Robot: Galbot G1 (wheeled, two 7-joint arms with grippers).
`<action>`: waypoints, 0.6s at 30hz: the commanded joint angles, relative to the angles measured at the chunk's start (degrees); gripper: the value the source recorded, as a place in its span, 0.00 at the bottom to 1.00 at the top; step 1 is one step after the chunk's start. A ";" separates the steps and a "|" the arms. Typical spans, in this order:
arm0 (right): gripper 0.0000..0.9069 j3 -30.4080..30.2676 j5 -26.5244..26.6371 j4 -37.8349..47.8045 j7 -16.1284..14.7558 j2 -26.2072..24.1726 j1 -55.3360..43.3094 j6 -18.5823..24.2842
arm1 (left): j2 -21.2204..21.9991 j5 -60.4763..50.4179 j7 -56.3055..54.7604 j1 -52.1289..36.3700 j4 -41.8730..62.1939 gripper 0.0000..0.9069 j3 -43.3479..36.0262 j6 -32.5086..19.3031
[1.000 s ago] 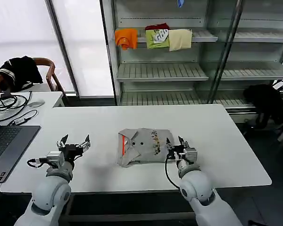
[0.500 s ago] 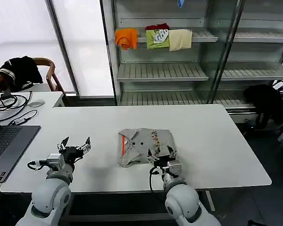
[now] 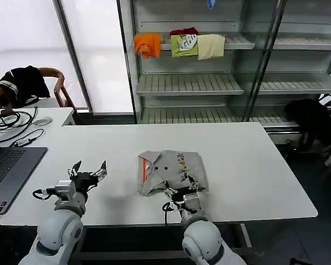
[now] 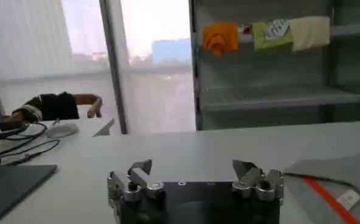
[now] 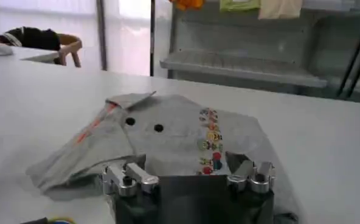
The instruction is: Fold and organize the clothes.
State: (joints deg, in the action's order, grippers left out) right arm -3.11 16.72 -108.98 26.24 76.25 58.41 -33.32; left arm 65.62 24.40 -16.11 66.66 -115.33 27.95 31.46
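We found the grey shirt (image 3: 170,172) lying partly folded near the middle of the white counter (image 3: 254,165), collar and red-orange stripe toward the robot's left, the column of small coloured prints toward its right. Its long axis ran roughly side to side across the counter. The right gripper (image 3: 182,193) sat low at the shirt's near edge, jaws apart, the cloth directly ahead of it and just beyond the tips; from the right wrist view the fabric rose right in front of the gripper (image 5: 188,171). We could not tell whether the tips touched cloth. The left gripper (image 3: 89,170) hovered well to the shirt's left, jaws apart, over bare counter. The right arm was clearly nearer. The counter looked smooth and flat. Behind stood metal shelves (image 3: 187,83), and a laptop (image 3: 5,168) sat off to the left.
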 commanded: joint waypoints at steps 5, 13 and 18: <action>1.00 0.44 0.41 2.40 0.17 -0.06 0.37 0.00 | 0.06 0.20 0.03 -0.14 0.03 1.00 -0.38 0.04; 1.00 4.85 5.29 -3.04 0.66 -0.98 -0.82 -0.06 | -0.28 0.27 -0.03 0.28 -0.51 1.00 -0.29 0.23; 1.00 7.11 6.76 -1.38 0.31 0.98 -6.96 0.14 | 0.23 0.19 -0.11 0.32 -0.75 1.00 -0.56 0.31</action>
State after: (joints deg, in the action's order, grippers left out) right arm 0.14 20.16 -109.61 26.63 75.59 57.54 -33.37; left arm 65.60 24.63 -16.16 66.97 -115.85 27.53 31.68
